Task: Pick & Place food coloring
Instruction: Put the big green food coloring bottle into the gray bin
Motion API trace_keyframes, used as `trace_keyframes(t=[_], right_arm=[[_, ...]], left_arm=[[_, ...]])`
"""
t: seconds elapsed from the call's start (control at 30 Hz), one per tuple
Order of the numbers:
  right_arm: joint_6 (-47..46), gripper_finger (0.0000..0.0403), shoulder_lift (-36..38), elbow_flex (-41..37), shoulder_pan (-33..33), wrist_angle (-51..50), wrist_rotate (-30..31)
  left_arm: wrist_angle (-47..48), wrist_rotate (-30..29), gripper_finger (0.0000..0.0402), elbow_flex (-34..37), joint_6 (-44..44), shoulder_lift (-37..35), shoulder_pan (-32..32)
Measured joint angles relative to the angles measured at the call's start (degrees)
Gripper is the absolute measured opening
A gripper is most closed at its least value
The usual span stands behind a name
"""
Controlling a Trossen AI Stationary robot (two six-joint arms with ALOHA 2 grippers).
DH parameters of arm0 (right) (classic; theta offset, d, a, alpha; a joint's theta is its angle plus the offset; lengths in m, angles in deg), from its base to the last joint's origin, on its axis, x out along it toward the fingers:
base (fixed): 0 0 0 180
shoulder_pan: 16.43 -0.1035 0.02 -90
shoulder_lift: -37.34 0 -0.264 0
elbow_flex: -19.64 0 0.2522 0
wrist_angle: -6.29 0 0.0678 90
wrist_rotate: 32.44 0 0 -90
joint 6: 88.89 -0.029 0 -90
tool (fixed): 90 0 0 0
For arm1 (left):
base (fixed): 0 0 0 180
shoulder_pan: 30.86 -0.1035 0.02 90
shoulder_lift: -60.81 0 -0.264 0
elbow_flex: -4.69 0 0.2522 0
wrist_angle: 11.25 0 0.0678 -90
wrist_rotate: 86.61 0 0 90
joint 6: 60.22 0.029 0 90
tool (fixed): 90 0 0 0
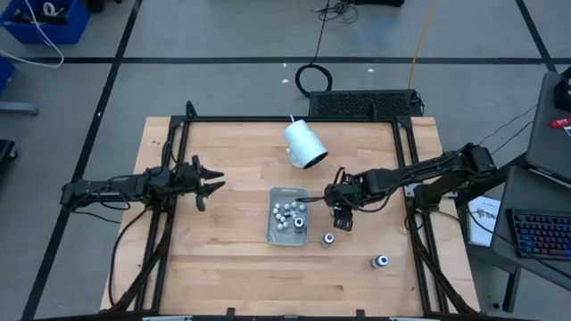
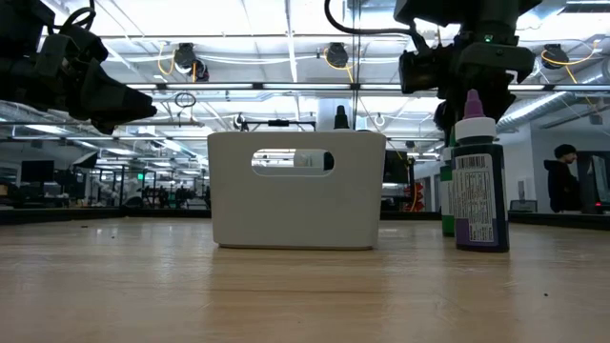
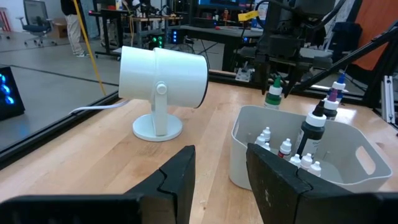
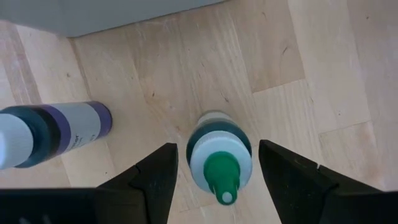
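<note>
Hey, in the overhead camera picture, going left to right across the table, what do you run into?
Left gripper, open and hovering over bare wood → tray holding the small bottles → right gripper, open, pointing down → lone bottle standing on the wood near the table's right side.

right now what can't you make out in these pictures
- Bin contents: the low view shows only the white bin's wall, hiding the bottles inside.
- Bottles in the bin: too small in the high view to count or tell colours.
- Purple-capped bottle: cut off by the right wrist view's edge.
- Green-capped bottle: seen from above between the open right pincer, so its label is hidden.
- Left pincer: only its fingers show, holding nothing.
</note>
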Motion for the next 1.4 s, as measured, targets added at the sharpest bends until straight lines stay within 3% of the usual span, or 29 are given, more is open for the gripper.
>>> trace_keyframes(t=[0.3,0.7,0.93,1.1,1.4], right_arm=[[-0.4,0.0208,0.0,0.0,0.0,-0.2,0.0],[1.1,0.0111,0.1,0.2,0.0,0.7,0.1],[5.4,0.0108,-0.1,1.5,0.0,1.0,0.5],[8.9,0.0108,-0.1,9.2,-0.2,-2.4,2.6],[13.8,0.0108,-2.9,29.8,-4.1,-13.0,10.8]], left_arm=[[0.0,0.0,0.0147,0.0,0.0,0.0,0.0],[0.0,0.0,0.0148,0.0,0.0,0.0,0.0],[0.0,0.0,0.0148,0.0,0.0,0.0,0.0],[0.0,0.0,0.0147,0.0,0.0,0.0,0.0],[0.0,0.0,0.0148,0.0,0.0,0.0,0.0]])
